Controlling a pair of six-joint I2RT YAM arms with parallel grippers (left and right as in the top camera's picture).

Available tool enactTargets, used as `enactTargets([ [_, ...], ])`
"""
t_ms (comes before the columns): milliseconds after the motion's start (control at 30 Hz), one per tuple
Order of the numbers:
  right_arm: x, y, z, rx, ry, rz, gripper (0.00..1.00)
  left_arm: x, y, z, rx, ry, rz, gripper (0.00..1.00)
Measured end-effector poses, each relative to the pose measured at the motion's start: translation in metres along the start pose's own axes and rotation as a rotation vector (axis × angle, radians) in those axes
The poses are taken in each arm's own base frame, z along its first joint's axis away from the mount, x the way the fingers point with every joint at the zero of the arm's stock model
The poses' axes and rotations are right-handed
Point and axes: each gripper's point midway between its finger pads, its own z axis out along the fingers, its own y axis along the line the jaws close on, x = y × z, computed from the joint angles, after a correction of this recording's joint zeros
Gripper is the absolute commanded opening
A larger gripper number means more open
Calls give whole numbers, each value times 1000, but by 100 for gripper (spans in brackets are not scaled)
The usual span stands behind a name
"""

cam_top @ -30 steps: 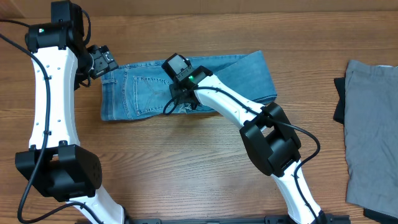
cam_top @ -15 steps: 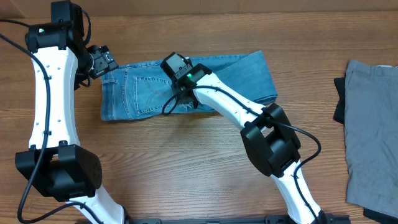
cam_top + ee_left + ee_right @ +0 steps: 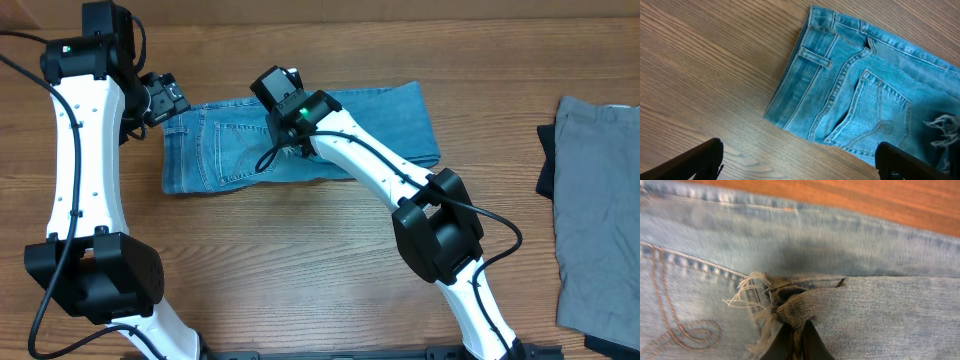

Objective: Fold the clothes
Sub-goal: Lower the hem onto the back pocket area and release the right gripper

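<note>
Denim, light blue: jeans (image 3: 215, 150) folded into a long band, lying flat across the upper middle of the wooden table (image 3: 300, 260), waistband (image 3: 790, 87) to the left, back pocket (image 3: 875, 107) and belt loop (image 3: 816, 56) facing up, folded end to the right.

Right gripper (image 3: 796, 337): jaws pressed together on a bunched fold of the denim, just beside the frayed whitish hem (image 3: 752, 300), nearly halfway along the band from the waist end.

Left gripper (image 3: 162, 98): jaws spread to their widest, holding nothing, poised just beside the upper left corner of the waistband, apart from the cloth.

Near edge of the band straight, running roughly parallel to the table's front. Broad stretch of wood grain in front of it, crossed by the right arm (image 3: 380, 180). More wood between the band's right end and a grey garment (image 3: 595, 200) at the right border, with a dark garment (image 3: 545, 160) showing along its left side, both well apart from the jeans.
</note>
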Motion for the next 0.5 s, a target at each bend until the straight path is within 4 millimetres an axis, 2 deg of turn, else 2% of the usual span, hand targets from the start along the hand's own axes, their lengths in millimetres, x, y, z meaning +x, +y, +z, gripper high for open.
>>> enactTargets([
  [200, -19, 5, -6, -23, -63, 27, 4, 0, 0, 0, 0, 0, 0, 100],
  [500, -20, 7, -6, -38, -62, 66, 4, 0, 0, 0, 0, 0, 0, 100],
])
